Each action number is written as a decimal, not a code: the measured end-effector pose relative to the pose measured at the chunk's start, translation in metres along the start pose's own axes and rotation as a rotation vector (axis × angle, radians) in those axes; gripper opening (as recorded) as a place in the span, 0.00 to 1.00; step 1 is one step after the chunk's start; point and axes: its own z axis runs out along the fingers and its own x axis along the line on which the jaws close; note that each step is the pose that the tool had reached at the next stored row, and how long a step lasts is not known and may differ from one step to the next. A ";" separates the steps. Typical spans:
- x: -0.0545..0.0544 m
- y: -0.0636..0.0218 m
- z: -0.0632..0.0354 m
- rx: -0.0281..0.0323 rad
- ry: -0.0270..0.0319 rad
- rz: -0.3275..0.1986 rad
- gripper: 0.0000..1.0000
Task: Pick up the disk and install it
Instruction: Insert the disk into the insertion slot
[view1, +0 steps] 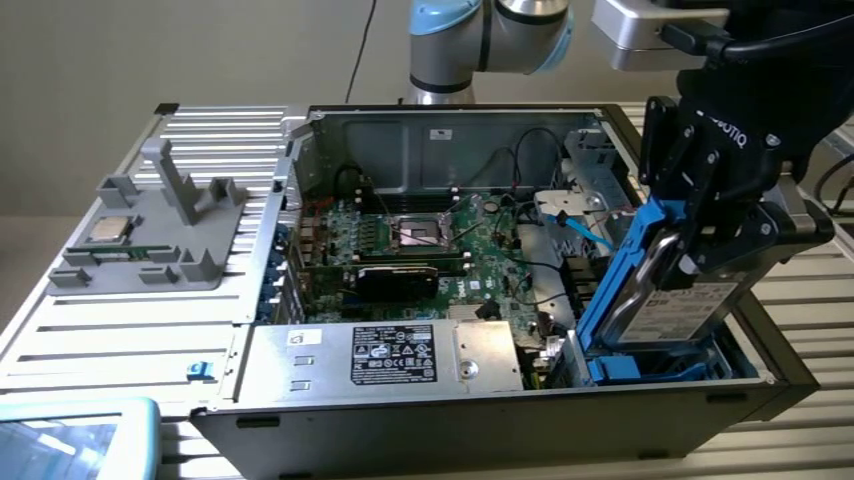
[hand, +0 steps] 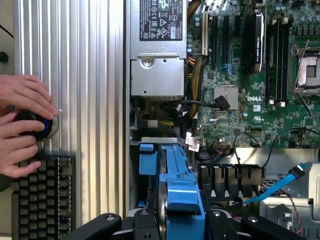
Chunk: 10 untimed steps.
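Note:
The disk (view1: 671, 312), a silver-grey drive with a white label and blue rails, stands on edge in the front corner of the open computer case (view1: 400, 430), at the exterior view's right. My black gripper (view1: 697, 250) comes down from above and is shut on its upper part, one finger on each flat side. The wrist view looks down along the disk's blue rail (hand: 177, 185) between my gripper (hand: 177, 222) fingers, with the rail's lower end inside the blue drive bay (view1: 641, 368).
A silver power supply (view1: 387, 355) with a black label sits beside the bay, and the motherboard (view1: 427, 250) lies behind it. A blue cable (view1: 587, 235) hangs near the disk. A chip (view1: 110, 230) rests on a grey fixture. A person's hands (hand: 25, 115) rest by a keyboard (hand: 42, 195).

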 end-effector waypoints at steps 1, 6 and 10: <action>0.000 0.0000 0.0005 0.0005 -0.0001 0.000 0.37; 0.000 0.0001 0.0024 0.0014 0.0000 0.000 0.37; 0.000 0.0001 0.0040 0.0017 -0.0001 0.000 0.37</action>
